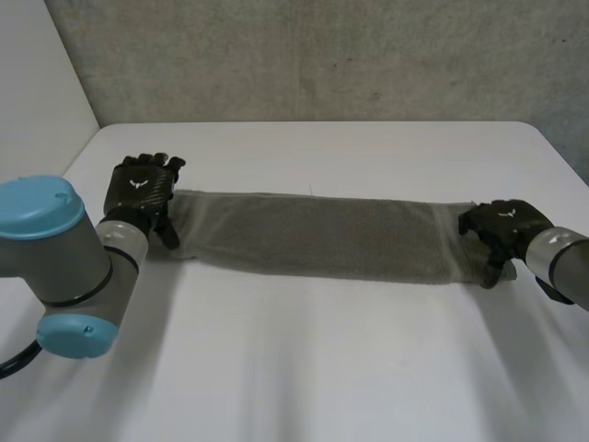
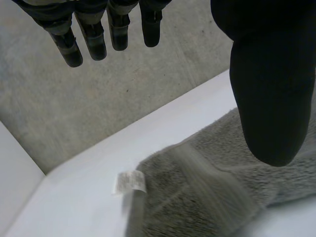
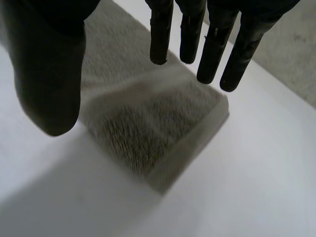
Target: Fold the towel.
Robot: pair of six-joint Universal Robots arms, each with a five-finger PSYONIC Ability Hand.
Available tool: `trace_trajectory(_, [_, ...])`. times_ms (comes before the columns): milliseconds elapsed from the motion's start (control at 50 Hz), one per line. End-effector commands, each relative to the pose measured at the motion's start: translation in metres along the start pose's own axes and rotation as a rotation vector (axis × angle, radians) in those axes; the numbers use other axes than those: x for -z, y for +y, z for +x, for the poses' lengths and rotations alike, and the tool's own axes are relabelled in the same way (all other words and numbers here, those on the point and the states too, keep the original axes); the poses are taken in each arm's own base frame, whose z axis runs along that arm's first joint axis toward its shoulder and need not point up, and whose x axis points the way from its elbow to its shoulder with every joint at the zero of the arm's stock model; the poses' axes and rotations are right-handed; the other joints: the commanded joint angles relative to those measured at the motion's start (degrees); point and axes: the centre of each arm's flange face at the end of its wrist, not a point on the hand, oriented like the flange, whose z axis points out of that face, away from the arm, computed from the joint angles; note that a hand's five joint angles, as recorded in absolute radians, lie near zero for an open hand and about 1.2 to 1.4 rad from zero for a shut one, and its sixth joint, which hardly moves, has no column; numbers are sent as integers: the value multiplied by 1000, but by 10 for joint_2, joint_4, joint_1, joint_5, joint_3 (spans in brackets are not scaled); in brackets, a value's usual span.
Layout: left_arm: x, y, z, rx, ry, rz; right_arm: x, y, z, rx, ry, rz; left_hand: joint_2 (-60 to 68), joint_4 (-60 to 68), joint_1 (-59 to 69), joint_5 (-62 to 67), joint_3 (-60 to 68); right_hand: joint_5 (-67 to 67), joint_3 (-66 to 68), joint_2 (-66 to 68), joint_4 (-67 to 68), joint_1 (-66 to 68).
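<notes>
Towel (image 1: 313, 235): grey terry, laid flat as one long narrow strip on the white surface (image 1: 350, 368), spanning from one hand to the other. The left hand (image 1: 140, 191) sits at one short end and the right hand (image 1: 502, 228) at the other. The long edges run straight between them. Room: bare surface lies open on the near side of both hands and on the far side, up to the rough grey concrete wall (image 1: 322, 55). Outward of each hand the surface's side edge is near. Left wrist view: the left hand (image 2: 271, 89) is released, fingers (image 2: 94, 42) straight and set well apart from the thumb, nothing held. The towel's end lies below the thumb, looped pile crossed by a flat woven band (image 2: 217, 182). A small white label (image 2: 130, 181) juts from the corner beneath the fingers. Right wrist view: the right hand (image 3: 47, 74) is likewise released, its straight fingers apart from the thumb and grasping nothing. A squared corner of the towel lies beneath the fingertips, thick at the edge with a smooth hem. Cannot tell whether either palm touches the pile.
</notes>
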Motion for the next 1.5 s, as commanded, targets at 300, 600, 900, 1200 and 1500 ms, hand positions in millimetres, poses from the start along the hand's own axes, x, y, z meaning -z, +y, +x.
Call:
trace_trajectory(300, [6,1,-9,170,-22,-9,-26,38,25,-44,53,-18,14,14,11,-3,13,107,119,126,115,121])
trace_trajectory(600, [7,4,-8,170,-21,-16,-32,37,47,-73,135,39,14,14,11,-3,13,542,554,561,550,556])
trace_trajectory(900, [8,-1,-10,170,-28,10,-9,10,141,70,346,51,14,14,11,-3,13,542,554,561,550,556])
trace_trajectory(1200, [8,-1,-10,168,-29,12,4,-144,-64,368,4,567,14,14,11,-3,13,542,554,561,550,556])
trace_trajectory(1500, [10,0,-7,166,-21,10,-8,-76,-281,529,-434,703,14,14,11,-3,13,542,554,561,550,556])
